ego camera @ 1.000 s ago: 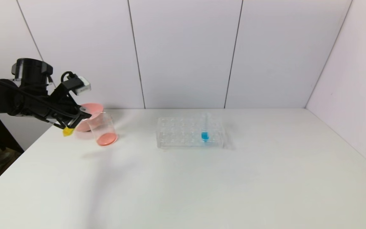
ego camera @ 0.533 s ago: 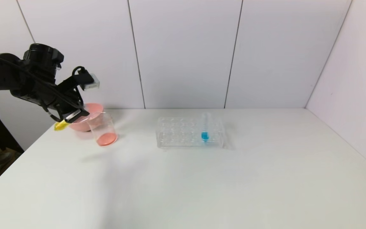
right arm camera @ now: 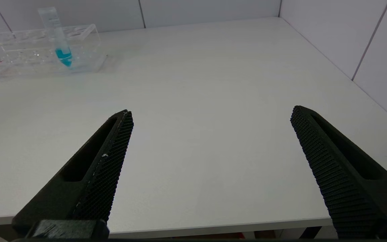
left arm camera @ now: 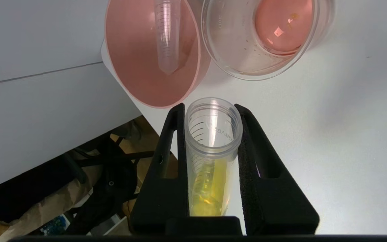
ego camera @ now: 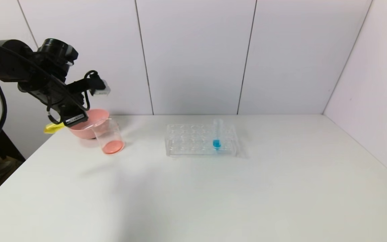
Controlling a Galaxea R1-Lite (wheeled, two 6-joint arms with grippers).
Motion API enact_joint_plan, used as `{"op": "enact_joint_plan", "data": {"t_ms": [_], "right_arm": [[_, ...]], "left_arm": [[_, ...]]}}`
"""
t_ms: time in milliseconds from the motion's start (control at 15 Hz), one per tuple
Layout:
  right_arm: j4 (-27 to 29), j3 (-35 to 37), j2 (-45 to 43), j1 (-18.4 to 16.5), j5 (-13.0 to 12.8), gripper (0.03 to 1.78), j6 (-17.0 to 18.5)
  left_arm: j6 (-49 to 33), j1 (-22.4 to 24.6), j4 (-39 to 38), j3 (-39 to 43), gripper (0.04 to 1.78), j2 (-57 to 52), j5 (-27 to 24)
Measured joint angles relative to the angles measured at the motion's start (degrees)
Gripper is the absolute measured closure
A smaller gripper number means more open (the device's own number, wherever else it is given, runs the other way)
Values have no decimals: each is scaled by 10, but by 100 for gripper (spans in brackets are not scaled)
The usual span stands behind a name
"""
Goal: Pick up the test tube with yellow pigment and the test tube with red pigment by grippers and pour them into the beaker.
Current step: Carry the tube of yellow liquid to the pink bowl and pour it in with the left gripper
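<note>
The right gripper [right arm camera: 212,116] is parked well above the near edge of the white table [ego camera: 213,195], its two fingers spread wide with nothing between them and a broad bare stretch of tabletop running ahead of it. Farther back, about mid-table, stands the clear tube rack [ego camera: 201,139], holding one upright tube with blue liquid [ego camera: 216,136]; it is well apart from everything else. At the far left corner of the table, the left gripper [left arm camera: 210,111] hangs above the table's left edge, its fingers clamped on the test tube with yellow pigment [left arm camera: 213,154]. The tube lies nearly level, yellow liquid pooled toward its bottom, its open mouth turned toward the beaker [ego camera: 108,136] and short of its rim. Graduation lines and some small embossed lettering show inside the tube's wall, too small and reversed to read. The beaker stands just beside the pink bowl [ego camera: 86,125], nearly touching it, with red-orange liquid across its bottom and a printed mark that reads 300 on its wall. In the pink bowl lies an emptied graduated tube [left arm camera: 167,35], slanted against the wall. Behind them rises the panelled wall.
</note>
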Motion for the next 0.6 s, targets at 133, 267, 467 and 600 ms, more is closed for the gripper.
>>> {"op": "enact_joint_plan", "data": {"t_ms": [133,267,467,600], "right_arm": [[0,0,0,0,0,10,0],[0,0,0,0,0,10,0],[0,0,0,0,0,10,0],[0,0,0,0,0,10,0]], "left_arm": [[3,-3,40,-38,138,15,10],[10,-7,56,-62,138,32,20],[31,-12,52,-81,138,54,56],[41,-19,36,-86,138,66,73]]}}
